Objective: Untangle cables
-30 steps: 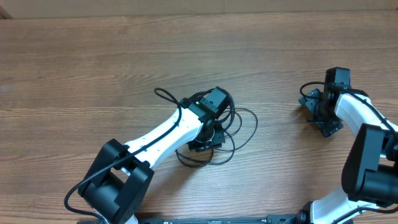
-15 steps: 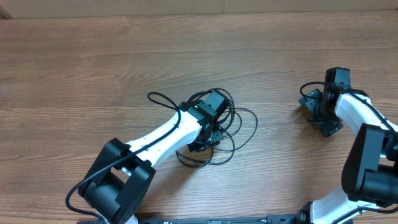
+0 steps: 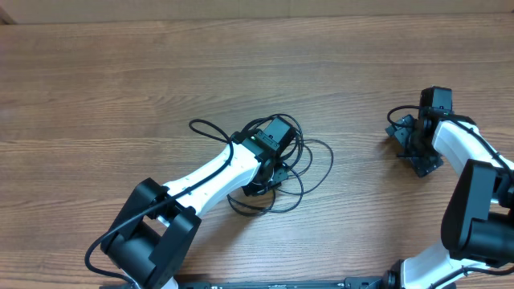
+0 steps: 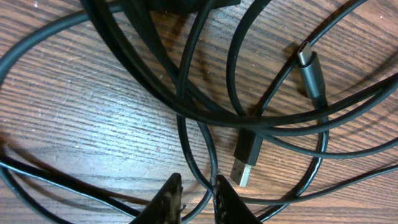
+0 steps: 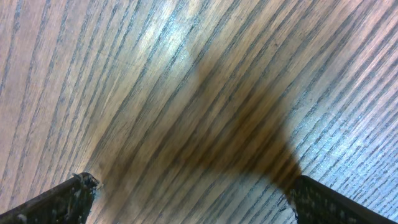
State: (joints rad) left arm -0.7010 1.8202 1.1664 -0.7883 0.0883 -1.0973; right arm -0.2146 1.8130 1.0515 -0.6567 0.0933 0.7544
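Note:
The cables (image 3: pixel 312 164) lie as a tangle of thin black loops on the wooden table (image 3: pixel 120 80), partly hidden under my left wrist. My left gripper (image 3: pixel 270 174) points down into the tangle. In the left wrist view the cables (image 4: pixel 186 93) cross each other, with a USB-A plug (image 4: pixel 244 167) and a smaller plug (image 4: pixel 306 57) showing. The left gripper (image 4: pixel 198 182) is narrowly open, and one thin strand runs between its fingertips against the right one (image 4: pixel 221 186). My right gripper (image 3: pixel 414 146) stands far to the right, wide open (image 5: pixel 193 186) over bare wood, holding nothing.
One cable loop (image 3: pixel 205 127) sticks out to the upper left of the left wrist. Both arm bases (image 3: pixel 152 241) sit along the table's near edge, the right arm (image 3: pixel 474 201) at the far right.
The left gripper's fingers have drawn closer together around the strand. The loop at the upper left has shifted slightly left. The right arm has not moved.

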